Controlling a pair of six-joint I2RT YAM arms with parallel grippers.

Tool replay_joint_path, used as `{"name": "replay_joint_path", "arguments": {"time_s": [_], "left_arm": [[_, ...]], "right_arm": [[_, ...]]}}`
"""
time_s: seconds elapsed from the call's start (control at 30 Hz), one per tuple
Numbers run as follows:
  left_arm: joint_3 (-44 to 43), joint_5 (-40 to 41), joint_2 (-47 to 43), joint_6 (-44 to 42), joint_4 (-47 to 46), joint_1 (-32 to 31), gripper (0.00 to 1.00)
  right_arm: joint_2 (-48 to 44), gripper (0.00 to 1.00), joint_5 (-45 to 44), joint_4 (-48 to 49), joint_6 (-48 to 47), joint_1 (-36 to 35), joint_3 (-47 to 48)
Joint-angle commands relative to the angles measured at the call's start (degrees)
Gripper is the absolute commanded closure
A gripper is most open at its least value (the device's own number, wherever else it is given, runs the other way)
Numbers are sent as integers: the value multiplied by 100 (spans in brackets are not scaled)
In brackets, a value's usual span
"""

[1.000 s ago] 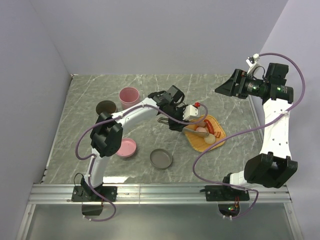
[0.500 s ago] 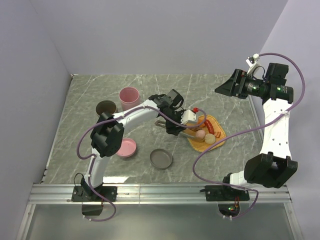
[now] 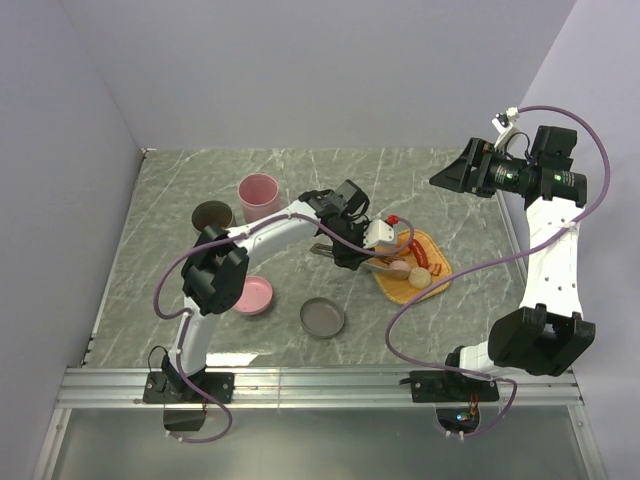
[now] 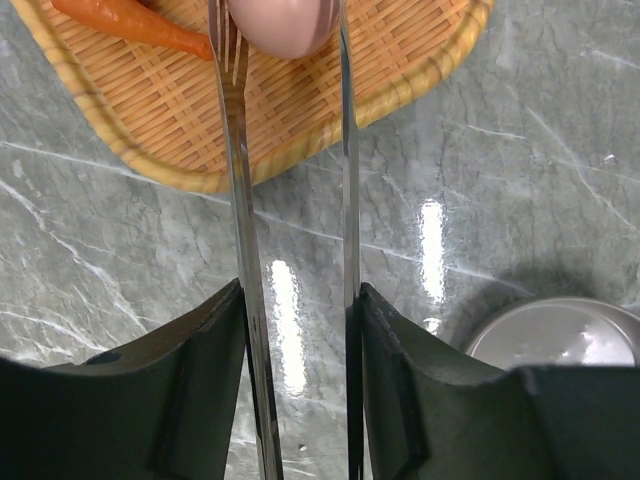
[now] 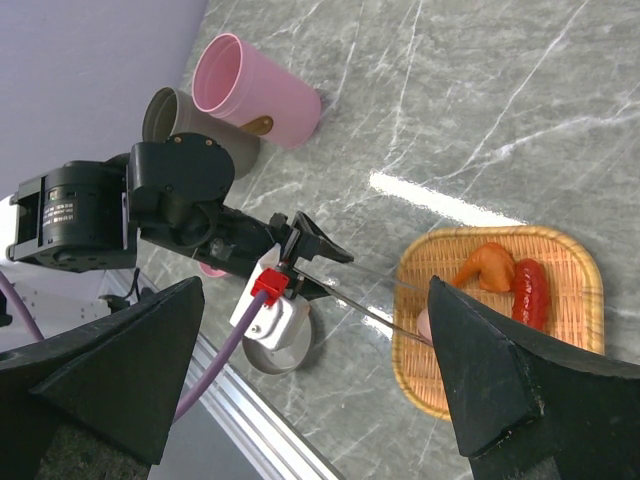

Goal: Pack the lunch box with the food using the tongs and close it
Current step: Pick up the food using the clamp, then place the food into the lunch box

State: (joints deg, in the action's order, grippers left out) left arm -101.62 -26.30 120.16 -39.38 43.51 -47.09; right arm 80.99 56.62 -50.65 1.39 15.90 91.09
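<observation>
Over the near-left edge of the woven tray (image 4: 330, 95), the left gripper (image 4: 297, 330) is clamped on the tongs (image 4: 240, 200). Its two dark fingers (image 4: 205, 350) press the silver arms from outside, so they run nearly parallel with a narrow gap between them. The tongs' tips reach onto the tray and sit either side of the pinkish ball (image 4: 280, 25), right against its flanks as far as I can see. An orange chunk (image 4: 130, 20) lies just beyond that ball, and a red strip (image 5: 530, 290) and a pale cream ball (image 3: 418, 280) are on the tray too. Well beyond the tray's far-right side, the right gripper (image 3: 455, 172) hangs in the air, spread wide and holding nothing. A grey bowl (image 3: 323, 317) sits near the tray's near-left side.
</observation>
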Motion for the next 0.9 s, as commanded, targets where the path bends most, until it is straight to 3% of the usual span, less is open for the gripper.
{"name": "replay_joint_path", "arguments": {"time_s": [0.0,0.17,0.5,0.7,0.87], "left_arm": [[-226,-85,-194,202,-149,-2,51],[-200,-261,-571,369,-70,104,60],[-94,-586,-1855,1212,158,577,61],[326,-1121,-3023,1766,325,1728,60],[854,-1666,-4129,2064,369,3344,60]], "right_arm": [[-127,0,112,91,-68,-17,137],[-163,0,139,117,-33,-17,164],[-233,0,218,73,-42,-17,216],[-329,0,200,99,-69,-17,120],[-426,0,218,161,-25,-17,41]]}}
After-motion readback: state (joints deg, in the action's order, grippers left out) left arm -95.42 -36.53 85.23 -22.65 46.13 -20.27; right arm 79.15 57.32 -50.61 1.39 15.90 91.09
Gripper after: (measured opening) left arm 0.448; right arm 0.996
